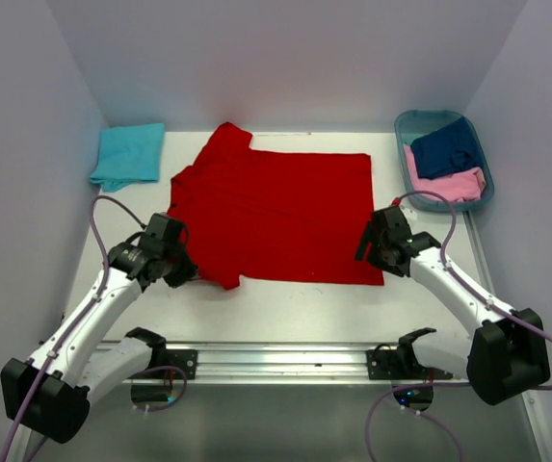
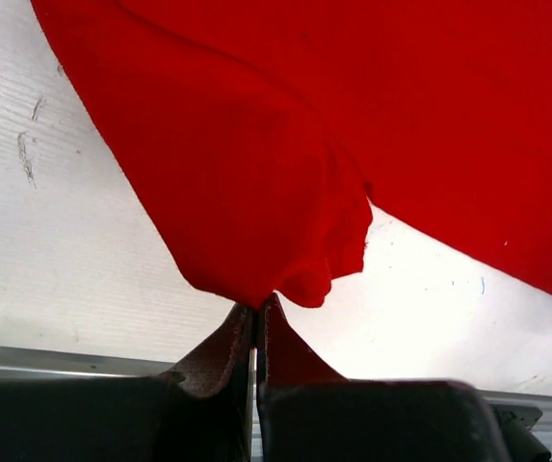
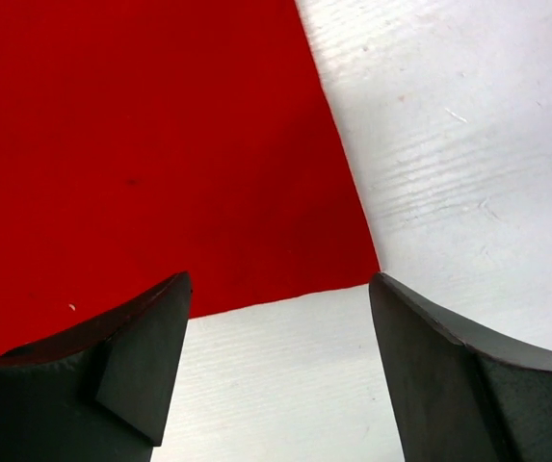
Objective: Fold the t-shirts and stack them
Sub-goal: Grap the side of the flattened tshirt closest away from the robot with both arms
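Top external view: big red t-shirt (image 1: 276, 217) lies spread flat mid-worktop (image 1: 285, 308), collar end to the left, hem to the right, one sleeve pointing at the back wall, the other at the near edge. Turquoise t-shirt (image 1: 129, 154) sits folded in the far left corner, apart from the red one. Teal basket (image 1: 406, 120) is at far right w/ the navy t-shirt (image 1: 446, 149) and the pink t-shirt (image 1: 449, 183) inside, navy further back, pink nearer, both crumpled.

Left hand (image 1: 187, 272) is at the near left sleeve of the red tee. Left wrist view: left hand (image 2: 258, 308) is pinched tight, fingers (image 2: 223, 346) pressed together w/ the sleeve's edge caught at their tips. The sleeve bunches into a small fold right above the grip. White worktop shows either side; a metal rail (image 2: 64, 358) runs behind the fingers.

Right hand (image 1: 366, 246) is at the near right hem corner. Right wrist view: right hand (image 3: 280, 284) is spread wide, nothing between the fingers (image 3: 150, 327). The hem corner of the red tee (image 3: 160, 144) lies flat just ahead of the gap, closer to the right-side finger. Can't tell if the tips touch worktop or cloth.

Rail (image 1: 276, 361) crosses the near edge between the arm bases.
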